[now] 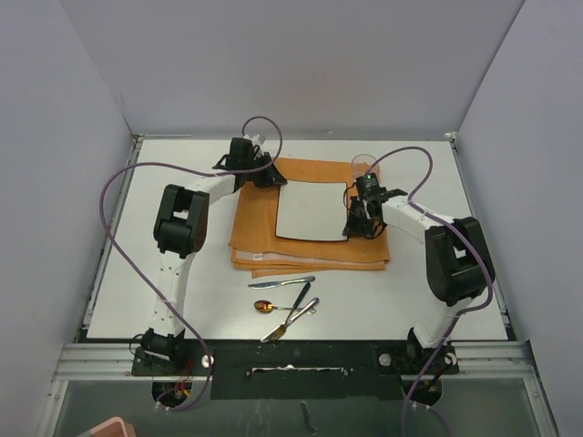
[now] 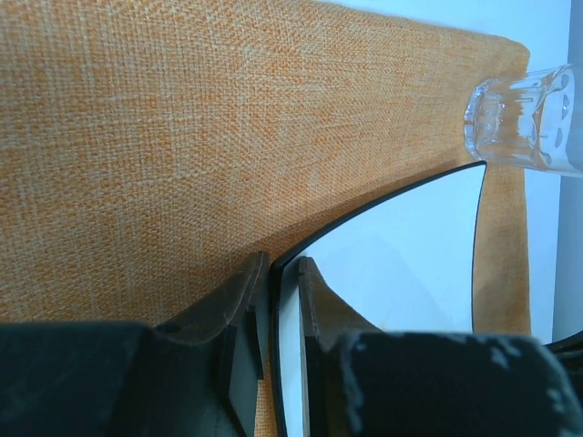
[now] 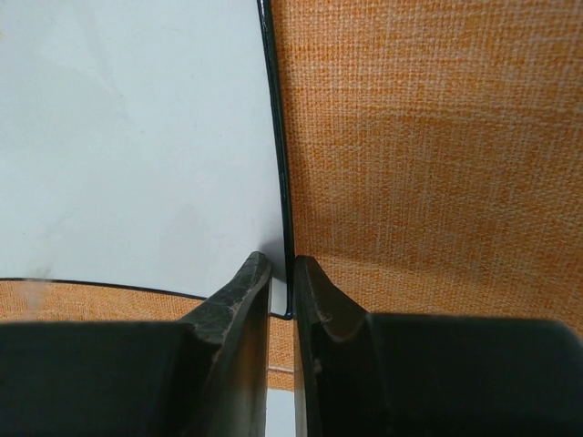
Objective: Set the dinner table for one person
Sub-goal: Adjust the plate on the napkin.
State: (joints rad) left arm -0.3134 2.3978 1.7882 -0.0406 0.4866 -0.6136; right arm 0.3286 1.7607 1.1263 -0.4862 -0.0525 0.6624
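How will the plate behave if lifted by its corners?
The plate looks thin and rigid, so it should stay flat, not sag. Its glossy surface, pinched only at opposite corners by the left claw and right claw, might slip or tilt.

We see our left pincer (image 2: 282, 266) clamped on the dark rim of the white plate (image 2: 401, 264), orange cloth (image 2: 182, 137) beneath, clear glass (image 2: 524, 118) upper right, pale table (image 2: 547, 32) beyond
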